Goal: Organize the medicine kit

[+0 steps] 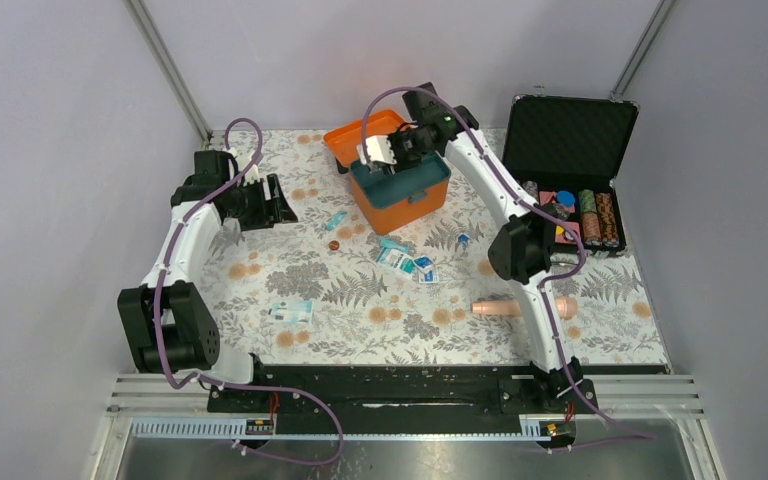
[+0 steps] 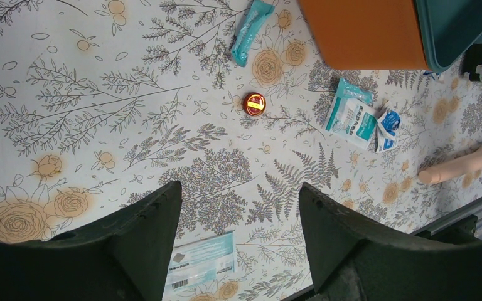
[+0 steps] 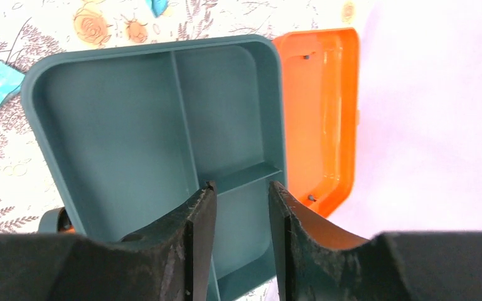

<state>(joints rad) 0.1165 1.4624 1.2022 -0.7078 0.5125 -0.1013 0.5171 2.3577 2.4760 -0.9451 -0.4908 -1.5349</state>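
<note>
The medicine kit stands at the back middle of the table: an orange box (image 1: pixel 385 215) with its lid (image 1: pixel 360 135) swung open and a teal three-compartment tray (image 1: pixel 405 185) resting on top. My right gripper (image 1: pixel 385 152) hovers just over the tray's far side. In the right wrist view its jaws (image 3: pixel 241 187) stand apart above the tray's small compartment (image 3: pixel 251 219), with nothing between them. My left gripper (image 1: pixel 278 200) is open and empty, held above the cloth at the left (image 2: pixel 238 194). White-and-teal packets (image 1: pixel 397 258) (image 1: pixel 425 268) (image 1: pixel 291 311) lie loose on the table.
A teal sachet (image 1: pixel 336 220), a small red disc (image 1: pixel 332 243) and a small blue item (image 1: pixel 463 239) lie in front of the box. A beige cylinder (image 1: pixel 525 307) rests by the right arm. An open black case of poker chips (image 1: pixel 570 150) sits at the back right.
</note>
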